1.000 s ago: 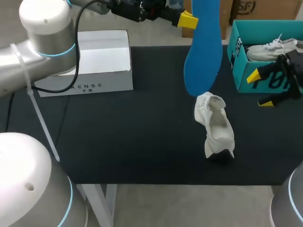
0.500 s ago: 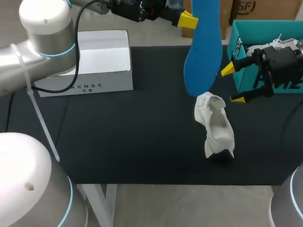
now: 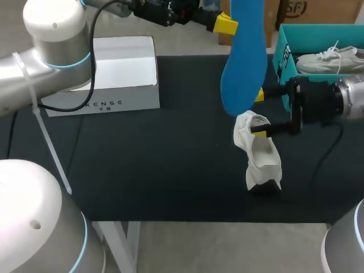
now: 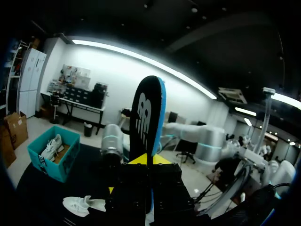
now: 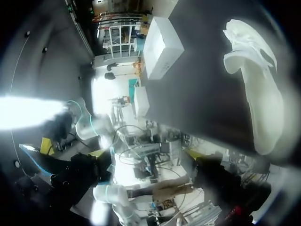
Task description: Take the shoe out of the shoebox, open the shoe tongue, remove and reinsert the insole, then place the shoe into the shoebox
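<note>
That shoe (image 3: 259, 153) looks light and floppy, so I'd pinch its firmer collar with the wide-open right gripper (image 3: 259, 114) while the left gripper (image 3: 227, 24) clamps the bendy insole (image 3: 243, 62).

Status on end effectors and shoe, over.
Left end effector shut on insole, upright over shoe. Right end effector open high above shoe. Shoe on table, outside shoebox.
</note>
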{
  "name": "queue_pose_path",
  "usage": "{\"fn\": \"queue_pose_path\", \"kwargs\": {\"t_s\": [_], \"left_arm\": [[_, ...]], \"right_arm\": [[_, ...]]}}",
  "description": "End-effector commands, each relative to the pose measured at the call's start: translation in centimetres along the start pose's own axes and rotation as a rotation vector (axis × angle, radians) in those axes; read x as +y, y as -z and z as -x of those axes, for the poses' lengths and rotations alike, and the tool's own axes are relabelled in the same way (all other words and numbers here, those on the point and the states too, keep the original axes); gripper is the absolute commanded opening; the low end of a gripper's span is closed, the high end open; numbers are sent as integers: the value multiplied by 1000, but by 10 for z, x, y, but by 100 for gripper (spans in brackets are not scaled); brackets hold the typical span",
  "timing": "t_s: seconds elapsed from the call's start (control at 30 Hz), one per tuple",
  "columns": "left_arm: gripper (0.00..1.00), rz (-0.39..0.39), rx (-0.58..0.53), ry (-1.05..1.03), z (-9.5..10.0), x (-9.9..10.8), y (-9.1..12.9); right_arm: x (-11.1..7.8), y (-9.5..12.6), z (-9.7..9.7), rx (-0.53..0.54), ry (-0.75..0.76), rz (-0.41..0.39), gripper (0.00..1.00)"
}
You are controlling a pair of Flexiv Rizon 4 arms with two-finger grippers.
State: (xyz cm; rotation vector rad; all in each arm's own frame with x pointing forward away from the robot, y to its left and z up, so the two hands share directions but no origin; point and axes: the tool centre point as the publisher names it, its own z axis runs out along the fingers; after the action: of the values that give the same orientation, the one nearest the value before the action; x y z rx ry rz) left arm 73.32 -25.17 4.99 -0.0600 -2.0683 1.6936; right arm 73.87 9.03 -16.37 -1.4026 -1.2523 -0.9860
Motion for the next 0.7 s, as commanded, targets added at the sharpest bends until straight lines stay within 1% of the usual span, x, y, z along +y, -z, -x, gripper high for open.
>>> {"fn": "queue_pose_path", "kwargs": {"t_s": [0.03,0.17,0.27,0.3,0.33,0.37,0.7], "left_arm": [[0,3,1,0,1,0,0],[0,3,1,0,1,0,0],[0,3,1,0,1,0,0],[0,3,1,0,1,0,0],[0,3,1,0,1,0,0],[0,3,1,0,1,0,0],[0,3,1,0,1,0,0]], "right_arm": [[14,-13,-5,-7,7,-25,100],[17,-15,-7,-4,13,-42,100],[20,-13,-7,3,18,-39,100],[19,-11,-7,-10,16,-11,100],[19,-9,-7,3,34,-8,100],[17,-7,-6,27,48,-26,100],[17,-7,-6,27,48,-26,100]]}}
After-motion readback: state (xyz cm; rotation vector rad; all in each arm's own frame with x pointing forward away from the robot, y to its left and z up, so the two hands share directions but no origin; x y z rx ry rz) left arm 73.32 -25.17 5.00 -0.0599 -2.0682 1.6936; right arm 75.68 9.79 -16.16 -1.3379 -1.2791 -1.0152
